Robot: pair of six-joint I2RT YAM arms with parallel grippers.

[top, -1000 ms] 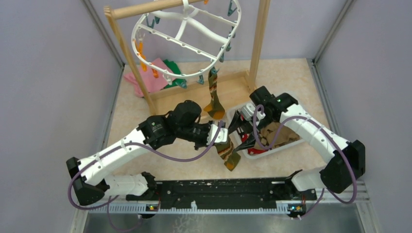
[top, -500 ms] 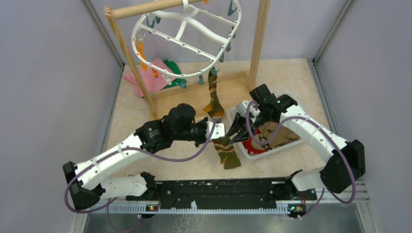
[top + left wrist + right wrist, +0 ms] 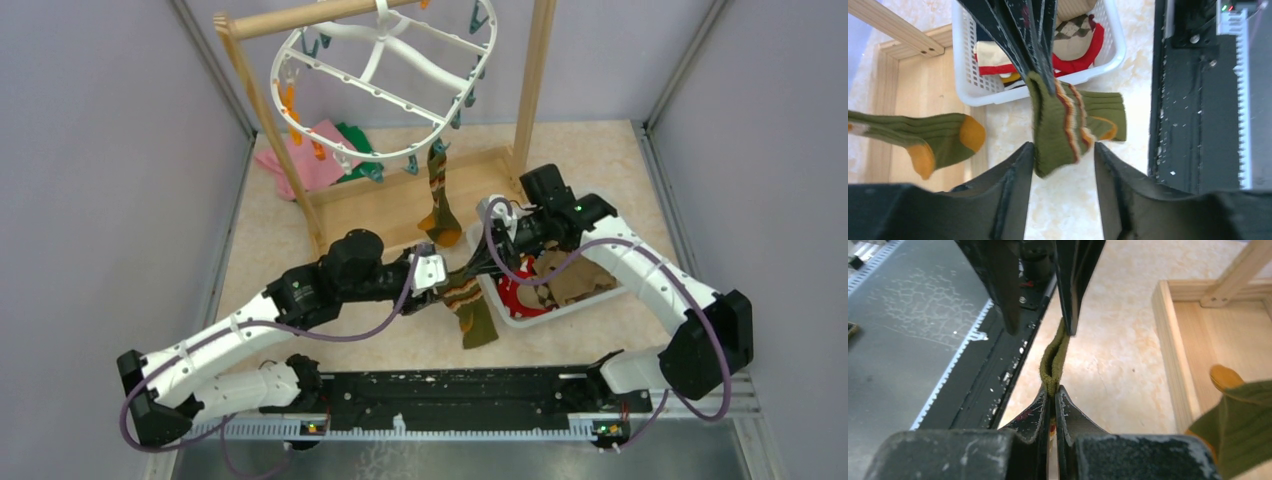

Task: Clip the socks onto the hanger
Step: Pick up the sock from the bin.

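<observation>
Olive sock [image 3: 1068, 125] beside the basket [image 3: 968, 97] changed claws: right claw [image 3: 1052, 390] pinches it tight, left claw [image 3: 1063, 152] let go, half open. Then the hanger [image 3: 378, 58].

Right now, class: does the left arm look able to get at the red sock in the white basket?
Probably not directly. The right gripper, shut on the striped sock, stretches between the open left gripper and the basket, and that sock hangs across the way to the red sock.
</observation>
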